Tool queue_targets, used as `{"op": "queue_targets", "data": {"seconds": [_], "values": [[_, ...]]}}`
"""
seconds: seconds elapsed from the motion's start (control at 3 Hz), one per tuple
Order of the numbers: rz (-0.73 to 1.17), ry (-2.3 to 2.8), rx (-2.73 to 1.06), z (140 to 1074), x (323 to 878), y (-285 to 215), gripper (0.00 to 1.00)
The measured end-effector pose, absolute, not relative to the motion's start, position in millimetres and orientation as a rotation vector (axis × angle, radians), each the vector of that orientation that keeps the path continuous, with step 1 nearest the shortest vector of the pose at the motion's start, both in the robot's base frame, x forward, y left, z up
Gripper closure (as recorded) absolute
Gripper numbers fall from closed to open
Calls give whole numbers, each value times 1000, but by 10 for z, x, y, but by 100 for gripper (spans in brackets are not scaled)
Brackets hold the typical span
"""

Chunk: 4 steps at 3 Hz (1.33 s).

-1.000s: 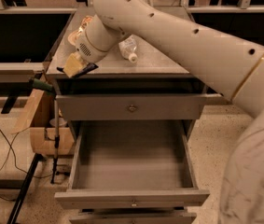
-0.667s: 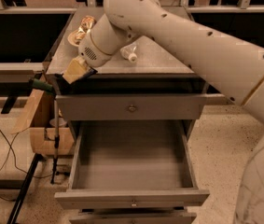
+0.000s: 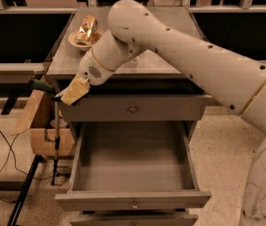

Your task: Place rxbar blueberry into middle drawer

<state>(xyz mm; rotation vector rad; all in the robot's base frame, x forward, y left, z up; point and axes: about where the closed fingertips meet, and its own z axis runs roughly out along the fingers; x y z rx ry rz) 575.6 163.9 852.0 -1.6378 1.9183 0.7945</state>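
My gripper (image 3: pixel 71 95) hangs at the left front corner of the cabinet, just above the left end of the top drawer front and higher than the open drawer. It looks shut on the rxbar blueberry (image 3: pixel 63 100), of which only a thin dark sliver shows along the gripper's lower edge. The middle drawer (image 3: pixel 132 199) is pulled wide out below, its grey inside bare. The gripper is above and left of the drawer's left wall.
The closed top drawer front with a round knob (image 3: pixel 132 109) sits above the open drawer. A bowl with a shiny gold packet (image 3: pixel 86 29) stands on the cabinet top at back left. A green-handled pole (image 3: pixel 56 131) and a wooden box (image 3: pixel 43 126) stand left of the cabinet.
The gripper has moved left and down from over the cabinet top to its left front corner, carrying the dark bar. The drawer has stayed open.
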Motion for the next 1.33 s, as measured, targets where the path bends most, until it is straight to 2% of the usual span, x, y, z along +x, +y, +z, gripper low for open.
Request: {"op": "queue_targets", "data": {"seconds": [0.67,1.33], "values": [[812,1886,-1660,8412,5722,1657,100],[904,1796,-1721,7570,5536,1717,100]]}}
